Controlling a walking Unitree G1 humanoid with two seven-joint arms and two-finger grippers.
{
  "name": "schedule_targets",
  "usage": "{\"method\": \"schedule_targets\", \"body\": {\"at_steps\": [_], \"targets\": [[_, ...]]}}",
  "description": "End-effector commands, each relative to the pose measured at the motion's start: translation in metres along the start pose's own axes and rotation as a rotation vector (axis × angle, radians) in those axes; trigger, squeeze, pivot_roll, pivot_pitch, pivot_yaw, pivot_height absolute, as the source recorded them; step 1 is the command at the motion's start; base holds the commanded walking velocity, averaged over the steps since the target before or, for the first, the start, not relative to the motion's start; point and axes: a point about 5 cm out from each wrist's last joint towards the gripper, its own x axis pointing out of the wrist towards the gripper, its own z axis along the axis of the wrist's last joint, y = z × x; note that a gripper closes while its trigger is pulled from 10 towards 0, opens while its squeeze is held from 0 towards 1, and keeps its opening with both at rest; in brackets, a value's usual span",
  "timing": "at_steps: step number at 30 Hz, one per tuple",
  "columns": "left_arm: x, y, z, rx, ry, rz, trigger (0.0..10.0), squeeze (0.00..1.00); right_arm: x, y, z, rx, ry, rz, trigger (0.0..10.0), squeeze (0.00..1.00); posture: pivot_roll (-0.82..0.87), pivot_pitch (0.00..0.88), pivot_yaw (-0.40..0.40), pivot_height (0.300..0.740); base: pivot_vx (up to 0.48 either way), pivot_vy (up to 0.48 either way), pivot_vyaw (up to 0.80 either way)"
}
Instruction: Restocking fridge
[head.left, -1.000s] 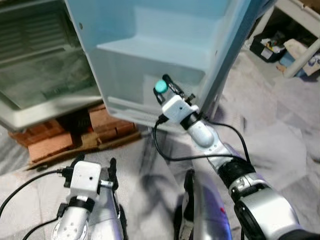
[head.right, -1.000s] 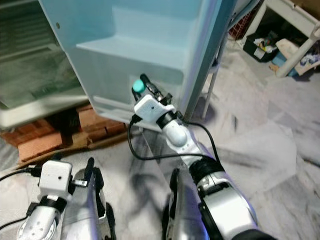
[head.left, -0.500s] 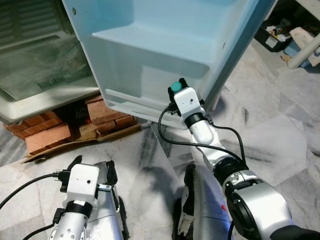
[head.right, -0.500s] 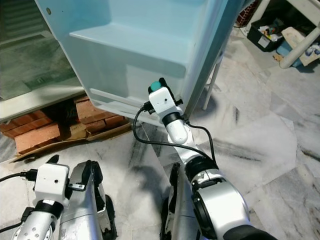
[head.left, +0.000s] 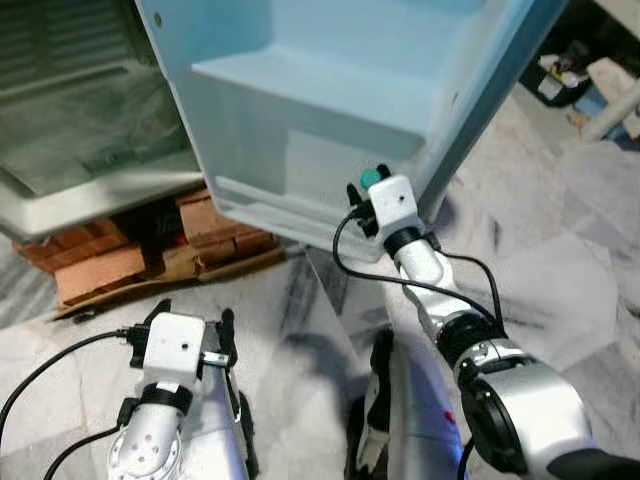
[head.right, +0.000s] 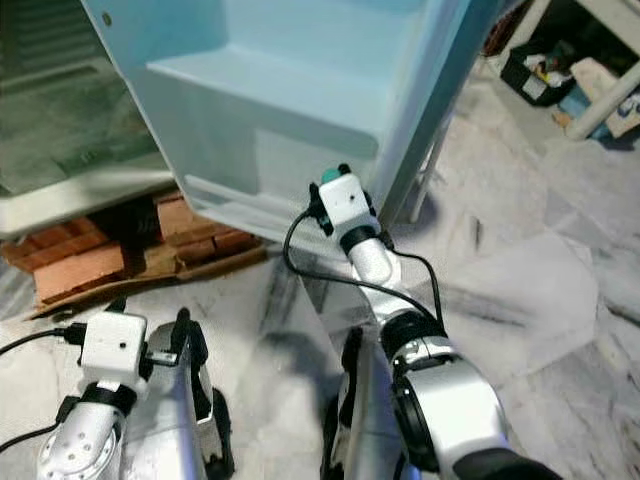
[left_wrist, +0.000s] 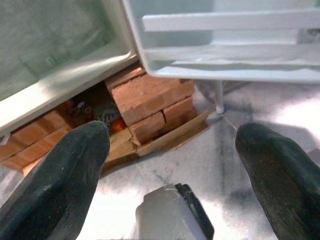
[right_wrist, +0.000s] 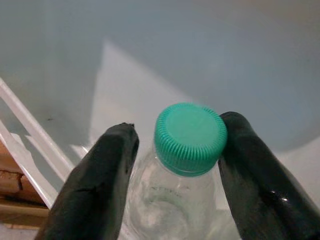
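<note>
A: Where is the right end effector (right_wrist: 172, 165)?
B: Reached out to the low shelf of the open fridge door (head.left: 300, 90). Its two black fingers (right_wrist: 95, 185) sit either side of a clear bottle (right_wrist: 167, 200) with a green cap (right_wrist: 189, 137).

A: Is it gripping the bottle?
B: One finger presses against the cap's edge; the other stands just beside the bottle's neck, a thin gap showing. So no, the bottle stands loose between the fingers, not clasped.

A: And where is the bottle against the door?
B: Upright, at the door's bottom shelf (head.right: 250, 205), with the pale inner wall just behind it. From the head views only the green cap peeks above the wrist camera housing.

A: What about the left end effector (left_wrist: 172, 150)?
B: Low, near the robot's body, fingers spread wide with nothing between them. It faces the bricks (left_wrist: 150, 100) and flattened cardboard (left_wrist: 170, 135) under the fridge.

A: The floor?
B: Grey-veined marble floor (head.left: 560, 270). A white table leg (head.left: 615, 110) and a dark bin (head.right: 540, 70) stand well apart to the right.
</note>
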Motion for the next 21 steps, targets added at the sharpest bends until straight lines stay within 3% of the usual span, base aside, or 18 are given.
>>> {"method": "schedule_targets", "body": {"at_steps": [1,7,18,21], "targets": [[0.004,0.003,-0.007,-0.021,0.017,0.01,10.0,0.0,-0.002,-0.013,-0.001,0.021,-0.005,-0.028,10.0,1.0,0.13,0.22,-0.075,0.527,0.0,0.0,0.0],[0.016,0.003,-0.012,-0.018,0.017,0.009,10.0,0.0,-0.001,-0.02,0.008,0.032,-0.069,-0.024,10.0,1.0,0.11,0.173,-0.066,0.527,0.0,0.0,0.0],[0.027,0.003,-0.022,-0.029,0.017,0.0,10.0,0.0,-0.027,-0.02,0.004,0.064,-0.165,-0.017,10.0,1.0,0.07,0.108,-0.05,0.527,0.0,0.0,0.0],[0.035,0.003,-0.023,-0.026,0.009,-0.003,10.0,0.0,-0.036,-0.021,0.005,0.124,-0.183,-0.029,10.0,1.0,0.06,0.091,-0.043,0.527,0.0,0.0,0.0]]}}
